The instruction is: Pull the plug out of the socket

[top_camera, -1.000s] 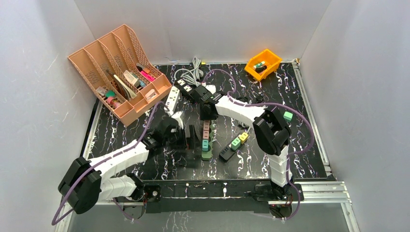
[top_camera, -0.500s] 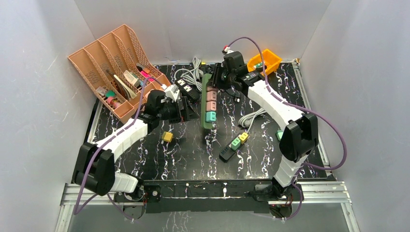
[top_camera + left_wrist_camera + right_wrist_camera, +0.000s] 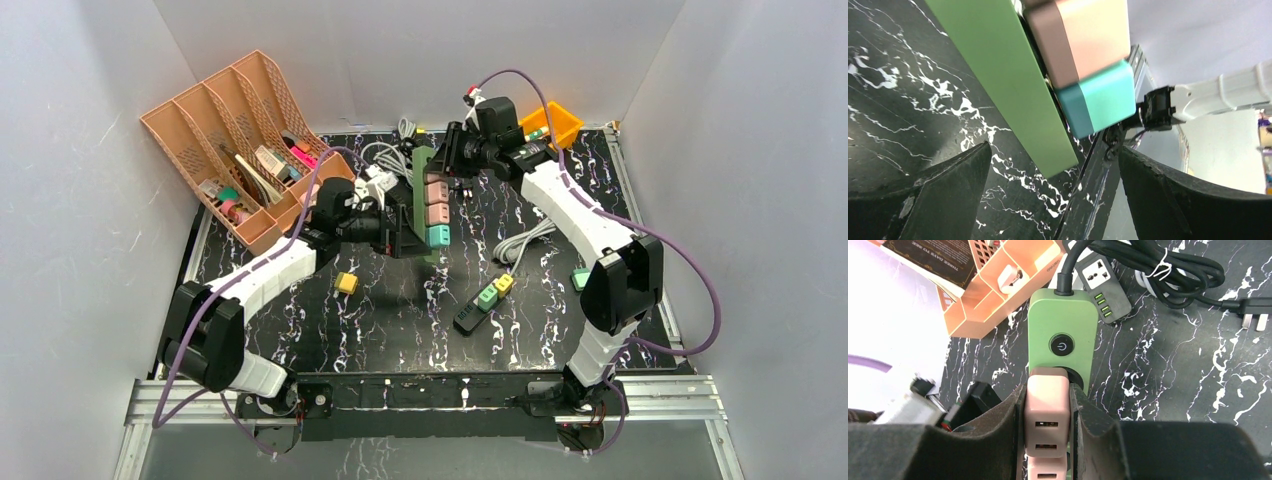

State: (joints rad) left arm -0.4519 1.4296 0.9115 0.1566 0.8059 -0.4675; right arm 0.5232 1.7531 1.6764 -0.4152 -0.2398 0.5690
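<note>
While the left hand (image 3: 1053, 150) stays unclosed, its fingers spread wide, nothing braces the power strip (image 3: 998, 75).

Risk 1 (judgement): the strip's free end sits between those spread fingers with no contact on either side that I can see. A pull on the plug would then drag the whole strip along instead of unseating it.

Risk 2: the teal plug (image 3: 1100, 102) lies just ahead of the left hand, at the strip's end. If the fingers close there, they may pinch that plug instead of the green body.

Risk 3: if the plug does let go with no brace, the strip probably drops to the counter (image 3: 898, 100). The left wrist view suggests the free end is clear of it, though I cannot be sure.

Right hand (image 3: 1048, 415): fingers pressed onto the sides of the pink plug (image 3: 1048, 405), the one next to the switch (image 3: 1061, 345), which lies just beyond the fingertips.

Orientation: the strip's long axis runs from the cord (image 3: 1068, 260) end, beyond the right hand, to the free end at the left hand. The socket face is turned toward the right hand, and the plugs stick out that way.
</note>
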